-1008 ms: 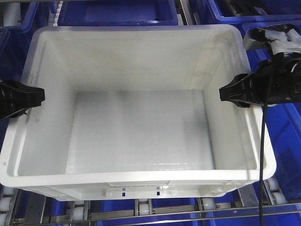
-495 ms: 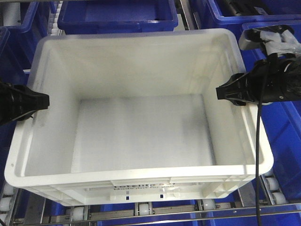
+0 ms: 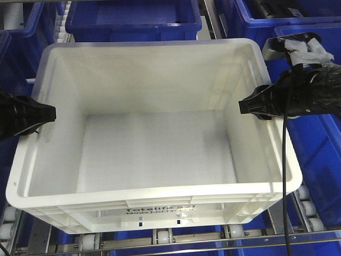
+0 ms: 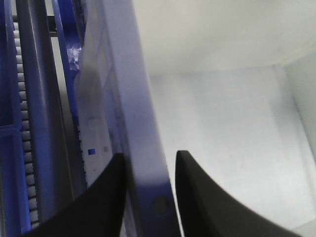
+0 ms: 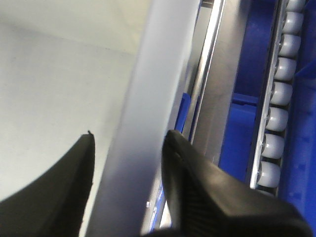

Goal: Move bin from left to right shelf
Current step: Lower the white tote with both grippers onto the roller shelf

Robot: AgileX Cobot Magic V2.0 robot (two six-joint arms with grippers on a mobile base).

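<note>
The bin (image 3: 154, 198) is a large white tote, empty, filling the middle of the front view, with black print on its near wall. My left gripper (image 3: 50, 114) is shut on its left rim and my right gripper (image 3: 242, 105) is shut on its right rim. The left wrist view has the left gripper (image 4: 149, 163) astride the rim (image 4: 133, 98), one black finger outside the wall and one inside. Through the right wrist camera, the right gripper (image 5: 129, 143) straddles the opposite rim (image 5: 158, 74) the same way.
Dark blue totes stand behind the bin (image 3: 133, 16) and along its right side (image 3: 319, 154). White rollers on metal rails (image 3: 160, 234) run under the bin's near edge and beside its right wall (image 5: 276, 118). A black cable (image 3: 286, 176) hangs from the right arm.
The bin has shifted with both grippers on it: its right rim and my right gripper moved left, its far rim dropped in the view, and more of the printed near wall shows.
</note>
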